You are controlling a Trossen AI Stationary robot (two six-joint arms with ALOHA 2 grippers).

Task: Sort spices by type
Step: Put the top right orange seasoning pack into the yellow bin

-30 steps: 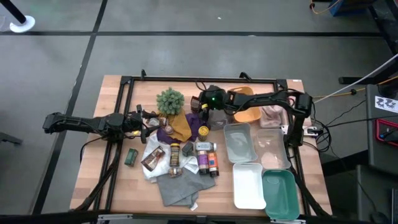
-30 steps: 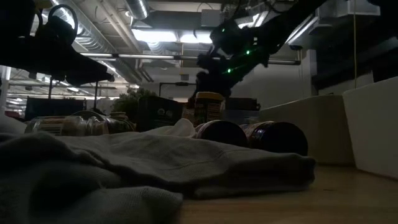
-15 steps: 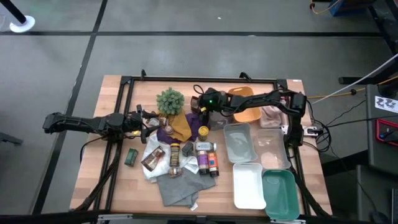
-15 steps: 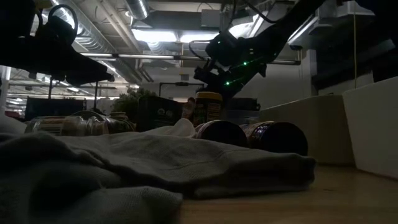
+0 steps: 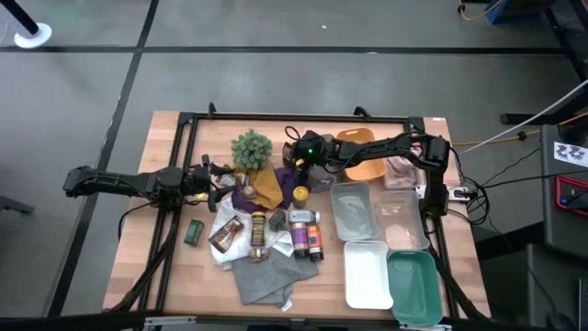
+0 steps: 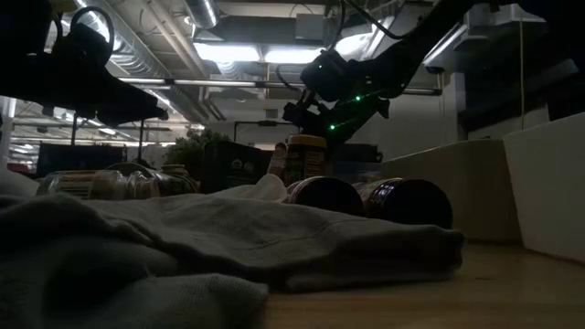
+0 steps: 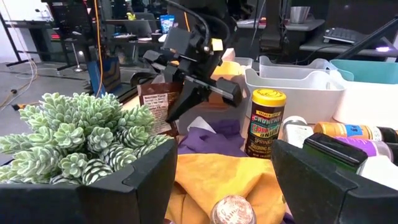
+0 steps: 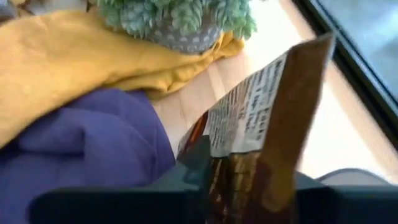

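Note:
My right gripper [image 5: 294, 159] reaches in from the right over the table's far middle and is shut on a brown foil packet [image 7: 159, 104], which stands just right of the small green plant [image 5: 251, 147]. Beside it a yellow-topped tin [image 7: 264, 122] stands on the purple cloth. More spices lie in the middle on the cloths: short bottles [image 5: 304, 230], another brown packet [image 5: 226, 236] and a green tin [image 5: 193, 232]. My left gripper [image 5: 217, 181] waits open at the left, pointing at the plant and holding nothing. My right gripper pinches the brown packet between its two fingers at the upper edge [image 7: 181, 87]. The fingers slant down onto it from the table's right. In the right wrist view the packet [image 8: 267, 124] stands up between the fingers. The fingers hide its lower end.
At the right stand a grey tray [image 5: 354, 210], a clear tray [image 5: 402, 221], a white tray [image 5: 366, 274], a teal tray [image 5: 412, 287] and an orange bowl [image 5: 365, 153]. A purple cloth [image 5: 246, 194] and a grey cloth [image 5: 263, 272] lie under the spices. A black frame [image 5: 276, 118] edges the table.
My right gripper has sunk a little and gone toward the table's left, onto the brown packet beside the plant, and has shut on it. The packet's top now shows next to the yellow-topped tin in the low view.

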